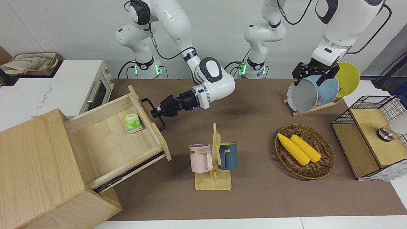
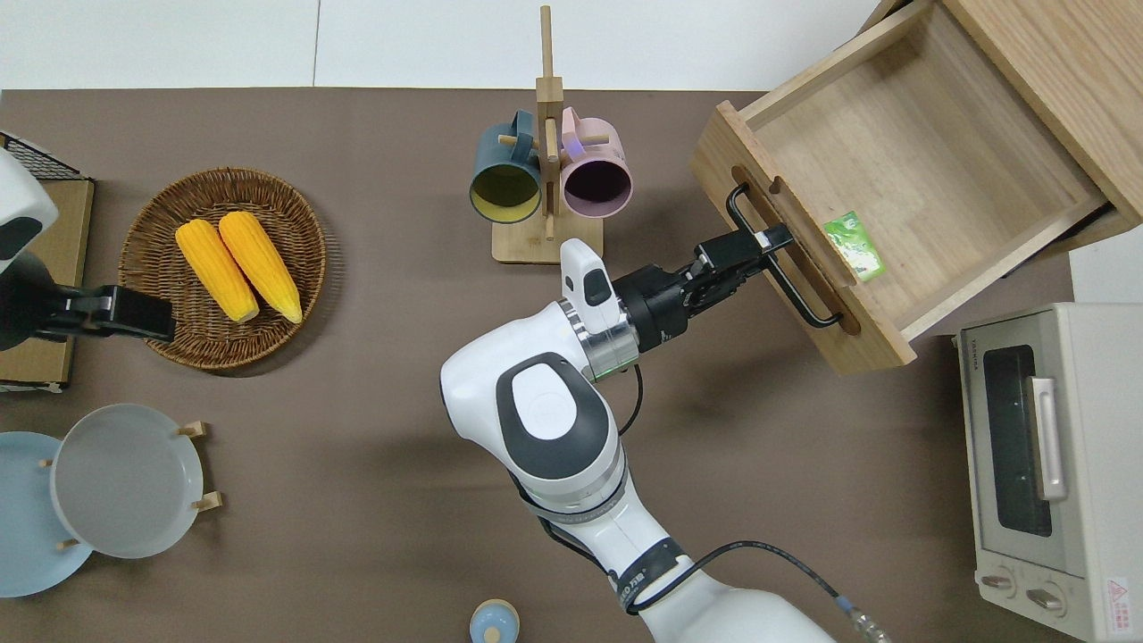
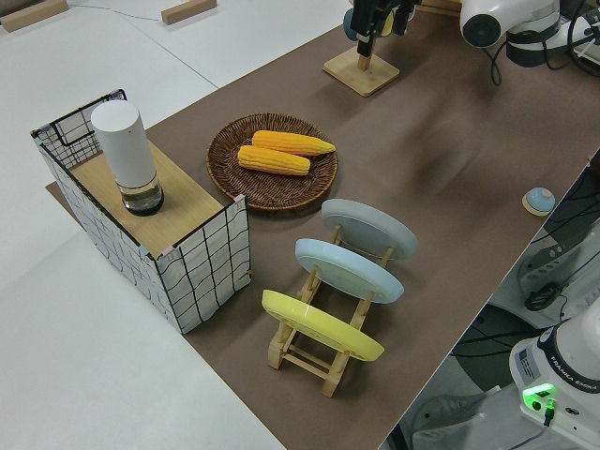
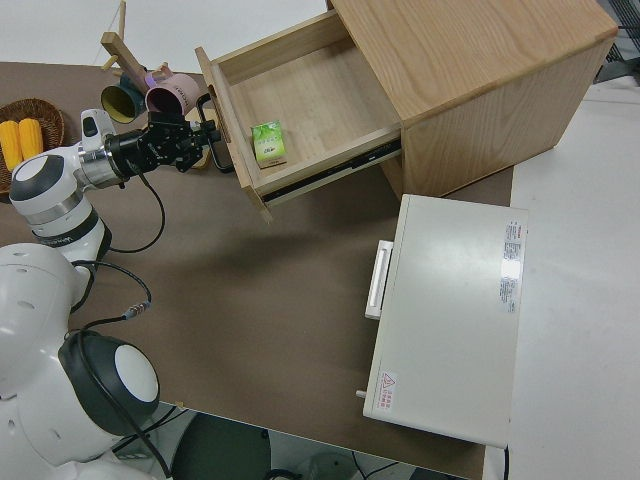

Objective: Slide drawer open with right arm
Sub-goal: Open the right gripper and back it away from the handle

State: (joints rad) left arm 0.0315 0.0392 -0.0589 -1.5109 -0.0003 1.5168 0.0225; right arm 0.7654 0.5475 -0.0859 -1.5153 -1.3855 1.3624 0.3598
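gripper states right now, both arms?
Right gripper: opening on the drawer handle.
Left gripper: parked, wide open.

Toward the left arm's end of the table, a wicker basket (image 1: 327,160) holding two yellow corn cobs (image 1: 298,149) side by side. Nearer to the robots than it, a wooden plate rack (image 3: 314,352) with grey, blue and yellow plates (image 3: 323,326) standing on edge. At that end too, a wire-mesh box (image 3: 202,262) with a white cylinder (image 3: 128,155) upright on its wooden top. Mid-table, a wooden mug stand (image 2: 546,246) carrying a navy mug (image 2: 504,174) and a pink mug (image 2: 596,174). At the opposite end, a white toaster oven (image 2: 1045,464).
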